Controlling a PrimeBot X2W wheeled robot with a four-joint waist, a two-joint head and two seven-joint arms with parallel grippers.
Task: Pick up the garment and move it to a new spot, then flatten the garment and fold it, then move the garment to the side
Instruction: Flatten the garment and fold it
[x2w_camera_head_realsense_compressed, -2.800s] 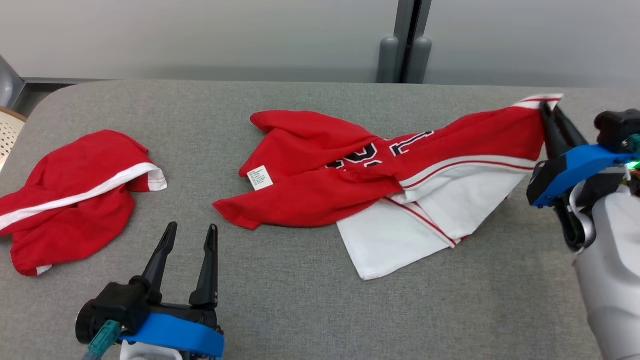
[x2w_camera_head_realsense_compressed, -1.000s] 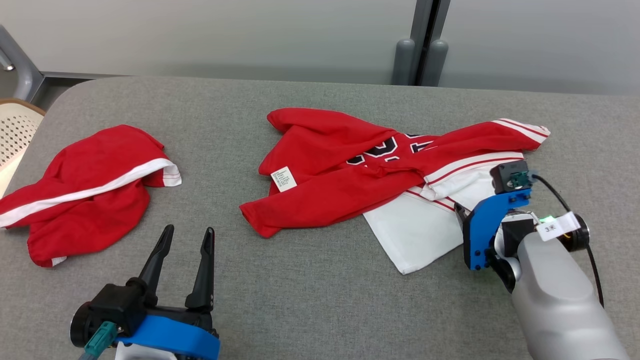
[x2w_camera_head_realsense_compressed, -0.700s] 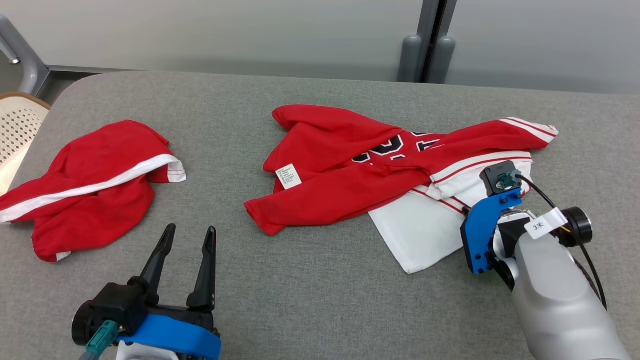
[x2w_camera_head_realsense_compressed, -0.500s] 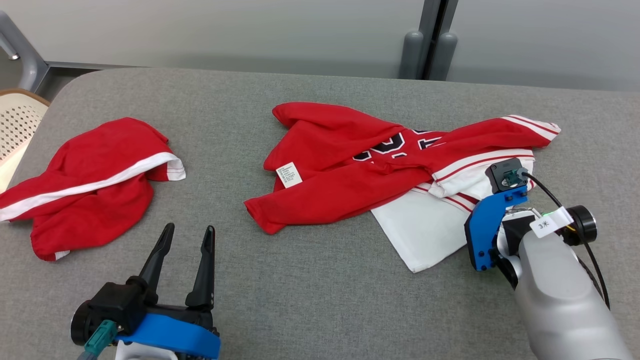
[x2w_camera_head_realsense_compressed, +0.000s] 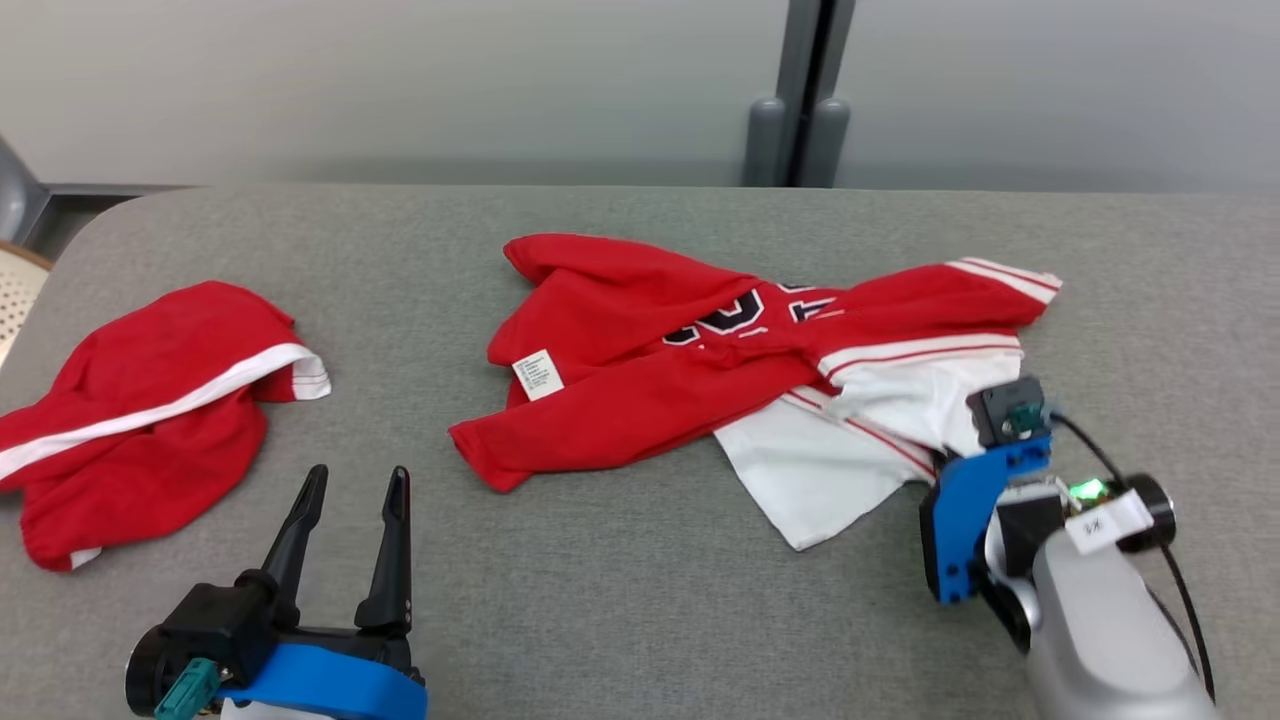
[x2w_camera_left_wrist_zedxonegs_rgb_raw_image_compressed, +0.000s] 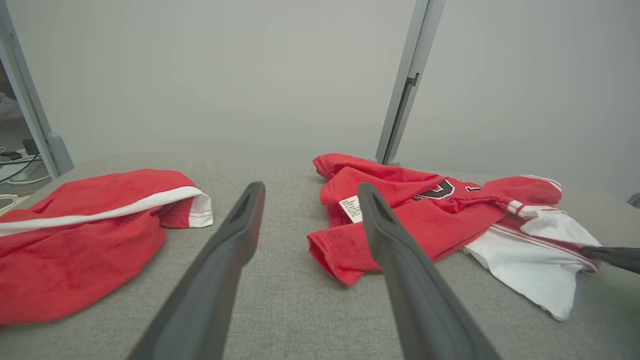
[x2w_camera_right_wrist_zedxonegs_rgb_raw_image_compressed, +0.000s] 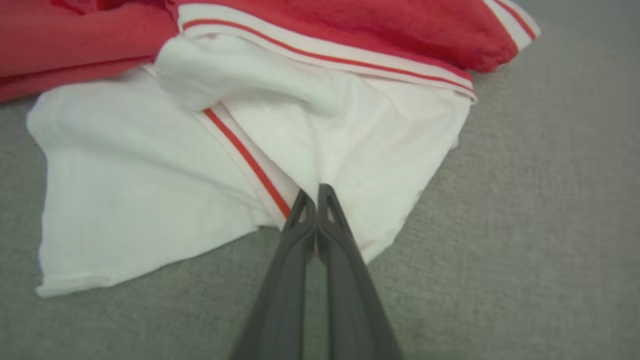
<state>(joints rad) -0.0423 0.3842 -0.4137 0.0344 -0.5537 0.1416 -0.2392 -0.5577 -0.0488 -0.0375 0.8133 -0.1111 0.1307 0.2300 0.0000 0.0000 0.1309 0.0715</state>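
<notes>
- Head view: the garment (x2w_camera_head_realsense_compressed: 690, 390), a red jersey with white panels and dark lettering, lies crumpled near the middle of the grey table (x2w_camera_head_realsense_compressed: 620, 610), slightly to the robot's right. Its white part spreads toward the near right, and a white care label (x2w_camera_head_realsense_compressed: 537, 373) shows on the red cloth at its left side.
- A second red garment (x2w_camera_head_realsense_compressed: 150, 410) with a white stripe lies bunched well apart, at the table's left edge.
- The left end effector (x2w_camera_head_realsense_compressed: 358, 472) hovers at the lower left with its two dark fingers spread and nothing between them, clear of both pieces of cloth.
- The right arm's blue bracket (x2w_camera_head_realsense_compressed: 965, 525) sits just beside the near right edge of the white panel; the fingers beneath it are hidden.
- Left wrist view: the spread fingers (x2w_camera_left_wrist_zedxonegs_rgb_raw_image_compressed: 235, 235) frame bare table, with the second red garment to one side and the jersey to the other. At the far right a dark fingertip of the right end effector (x2w_camera_left_wrist_zedxonegs_rgb_raw_image_compressed: 589, 251) meets the white hem.
- Right wrist view: the right end effector's fingers are pressed together, pinching the edge of the white cloth just beside a red stripe. The cloth rises into a small fold at the pinch, while the rest rests on the table.
</notes>
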